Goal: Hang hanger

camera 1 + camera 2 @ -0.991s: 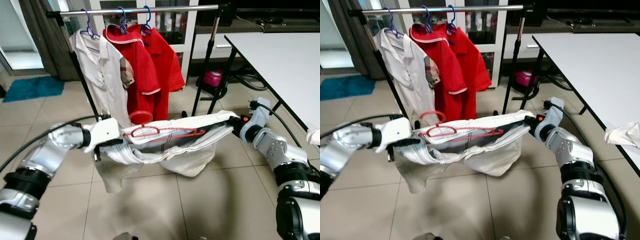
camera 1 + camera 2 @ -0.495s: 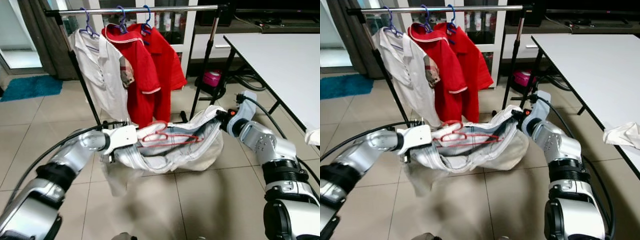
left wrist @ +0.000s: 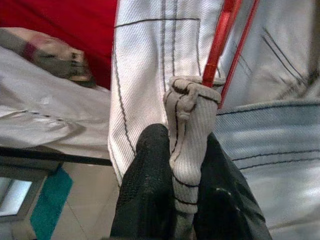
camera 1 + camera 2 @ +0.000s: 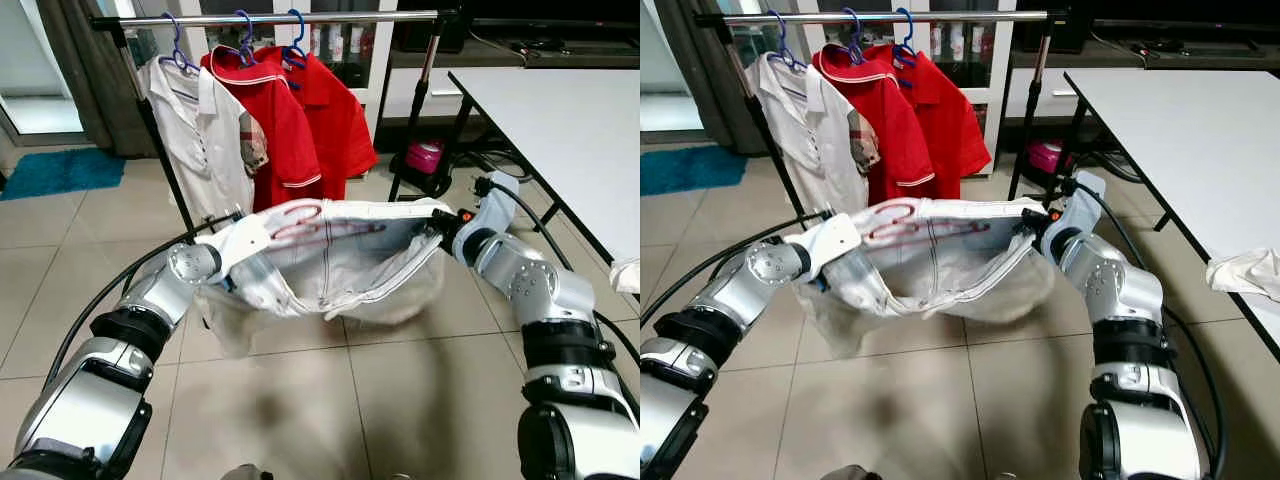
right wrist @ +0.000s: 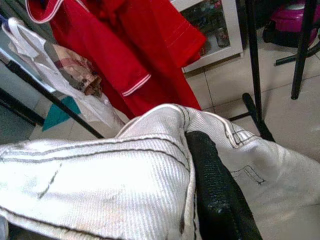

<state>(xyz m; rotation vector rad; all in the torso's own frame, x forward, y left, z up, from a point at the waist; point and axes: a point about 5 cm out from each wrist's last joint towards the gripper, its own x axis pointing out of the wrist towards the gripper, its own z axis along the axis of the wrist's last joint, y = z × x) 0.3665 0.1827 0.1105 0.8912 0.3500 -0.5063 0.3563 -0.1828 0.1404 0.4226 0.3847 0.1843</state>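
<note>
A white garment (image 4: 340,268) threaded on a red hanger (image 4: 322,222) is stretched between my two grippers, below and in front of the clothes rail (image 4: 280,18). My left gripper (image 3: 185,165) is shut on a fold of the garment right beside the hanger wire (image 3: 220,45). At the garment's other end, my right gripper (image 4: 441,226) grips the cloth, one black finger (image 5: 215,195) showing under the fabric (image 5: 100,185). The hanger's hook lies flat on the cloth near the left end.
On the rail hang a white shirt (image 4: 205,130) and two red shirts (image 4: 285,120) on blue hangers; its right half is bare. A white table (image 4: 560,110) stands at right, with a white cloth (image 4: 1250,270) on its edge. A pink object (image 4: 427,157) sits by the rail's foot.
Both arms have moved the garment and hanger closer to the rail. The cloth now sags in a pouch beneath them.
</note>
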